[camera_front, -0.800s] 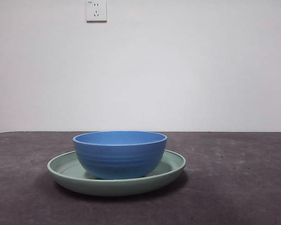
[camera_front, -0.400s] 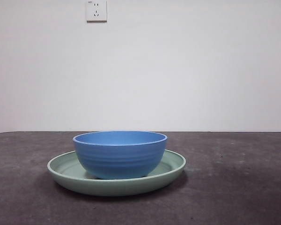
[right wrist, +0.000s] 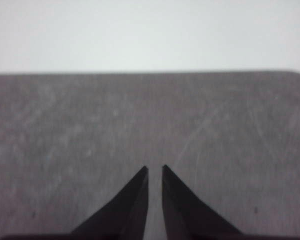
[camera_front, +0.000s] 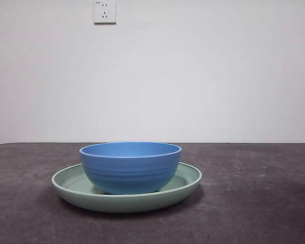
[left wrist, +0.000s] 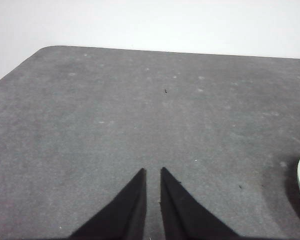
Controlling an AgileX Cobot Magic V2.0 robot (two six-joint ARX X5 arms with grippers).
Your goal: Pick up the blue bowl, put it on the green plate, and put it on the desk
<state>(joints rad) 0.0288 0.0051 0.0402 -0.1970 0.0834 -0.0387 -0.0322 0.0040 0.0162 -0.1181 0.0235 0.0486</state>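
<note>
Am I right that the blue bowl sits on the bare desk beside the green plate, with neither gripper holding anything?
Not quite: the front view shows the blue bowl sitting on the green plate, not beside it. The left gripper and right gripper indeed hold nothing.

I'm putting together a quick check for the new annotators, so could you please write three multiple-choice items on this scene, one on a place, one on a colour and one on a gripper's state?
1. Where does the blue bowl stand?
A. on the green plate
B. on the bare desk beside the plate
C. upside down over the plate

2. What colour is the wall socket?
A. black
B. white
C. red

3. How does the left gripper stand?
A. shut on the bowl
B. clamped on the plate's rim
C. holding nothing, over bare desk

Answers:
1 A: the bowl's base sits inside the plate's rim.
2 B: it is white on the white wall.
3 C: only tabletop lies between its near-closed jaws.
</note>
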